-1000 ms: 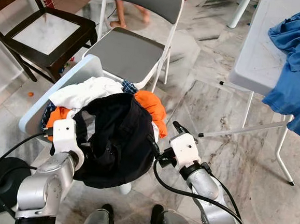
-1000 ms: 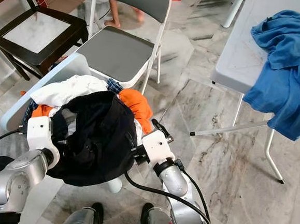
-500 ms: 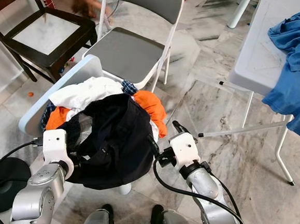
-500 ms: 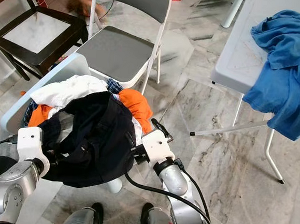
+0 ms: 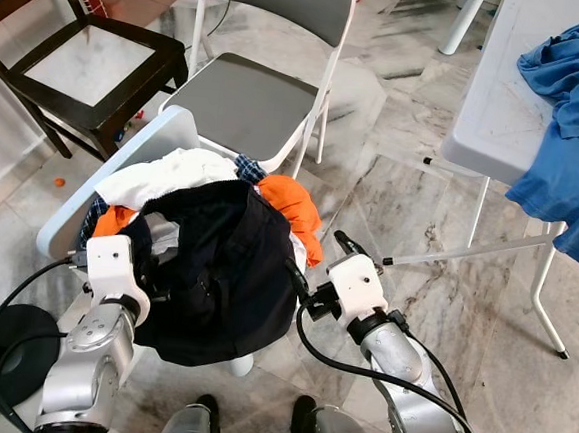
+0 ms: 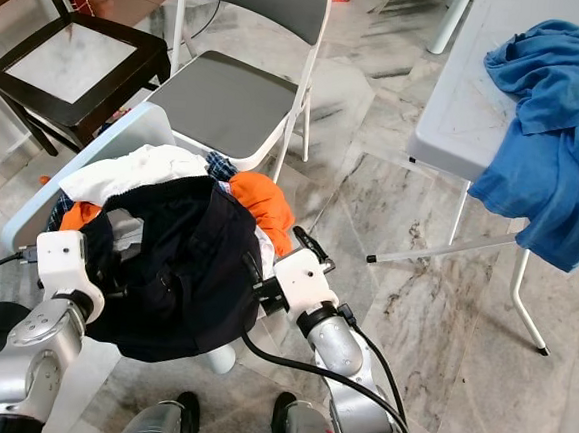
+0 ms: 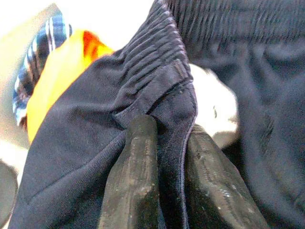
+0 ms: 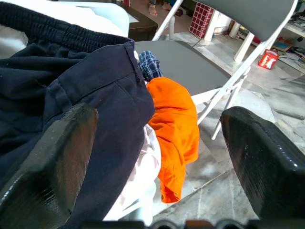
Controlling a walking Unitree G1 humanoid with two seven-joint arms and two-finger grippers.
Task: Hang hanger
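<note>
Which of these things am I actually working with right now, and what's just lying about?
In play:
- dark garment, its waistband pinched by the left gripper
- right gripper, jaws open beside it

Lying about:
- orange cloth
- white cloth
- grey folding chair
- blue cloth on white table

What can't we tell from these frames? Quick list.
- Hanger: none can be made out; the dark garment covers the pile.
- Basket contents below the top layer: hidden by the dark garment, white cloth and orange cloth in the eye views.
- Right gripper contact with the garment: one finger lies against it, actual touch unclear.
- Blue cloth: cut off by the frame's right edge.
</note>
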